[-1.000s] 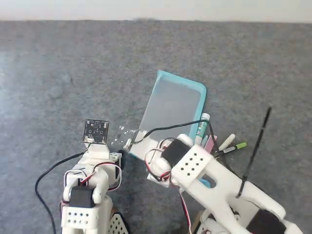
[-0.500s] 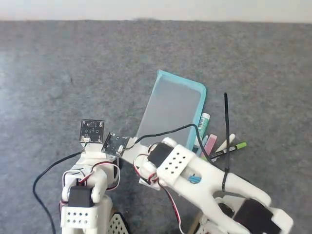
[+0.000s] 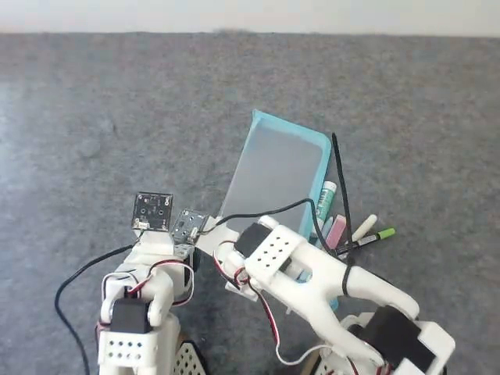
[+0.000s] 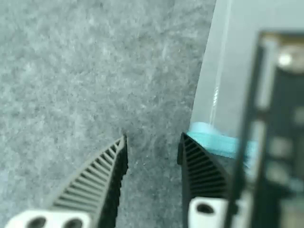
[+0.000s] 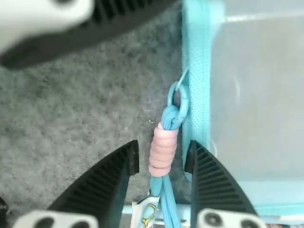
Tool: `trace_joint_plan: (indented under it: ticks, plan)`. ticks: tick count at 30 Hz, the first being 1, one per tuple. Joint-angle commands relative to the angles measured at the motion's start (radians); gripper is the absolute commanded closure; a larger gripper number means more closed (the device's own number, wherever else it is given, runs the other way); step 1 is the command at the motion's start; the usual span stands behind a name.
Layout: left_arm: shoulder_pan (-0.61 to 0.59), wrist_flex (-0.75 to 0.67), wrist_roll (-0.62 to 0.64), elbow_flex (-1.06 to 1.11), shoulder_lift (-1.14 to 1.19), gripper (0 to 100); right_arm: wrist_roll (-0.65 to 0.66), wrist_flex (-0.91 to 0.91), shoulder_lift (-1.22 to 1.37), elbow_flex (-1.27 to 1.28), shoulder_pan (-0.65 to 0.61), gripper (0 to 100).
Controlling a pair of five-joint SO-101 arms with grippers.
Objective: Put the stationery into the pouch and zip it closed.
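Two right fingers point(image 5: 111, 180) stand narrowly apart astride the pink zip pull point(image 5: 162, 151) without gripping it, the left fingers point(image 4: 104, 175) parted over bare worktop point(image 4: 71, 71) just beside the teal pouch point(image 3: 277, 168), which lies mid-worktop, pens point(image 3: 364, 228) toward the right edge.

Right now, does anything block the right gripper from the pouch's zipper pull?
Nothing visible does. The zipper pull lies in the gap of the open right gripper, beside the pouch edge.
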Motion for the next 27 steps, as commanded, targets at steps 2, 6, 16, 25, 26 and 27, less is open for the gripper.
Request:
trace_joint_plan:
  ticks: [2,6,16,25,26,27]
  plan:
    - [0.0,0.003,0.006,-0.008,-0.002,83,-0.005,-0.024,-0.01,0.029,0.01,82.9]
    - [0.0,0.003,0.006,-0.008,-0.002,83,-0.008,-0.015,-0.01,0.031,0.007,82.9]
    - [0.0,0.003,0.006,-0.008,-0.002,83,-0.011,-0.048,0.002,0.058,0.013,82.9]
    - [0.0,0.003,0.006,-0.008,-0.002,83,-0.009,-0.068,0.004,0.107,0.013,83.0]
    - [0.0,0.003,0.006,-0.008,-0.002,83,-0.011,-0.076,0.004,0.109,0.013,83.0]
    - [0.0,0.003,0.006,-0.008,-0.002,83,-0.011,-0.088,0.004,0.114,0.013,83.3]
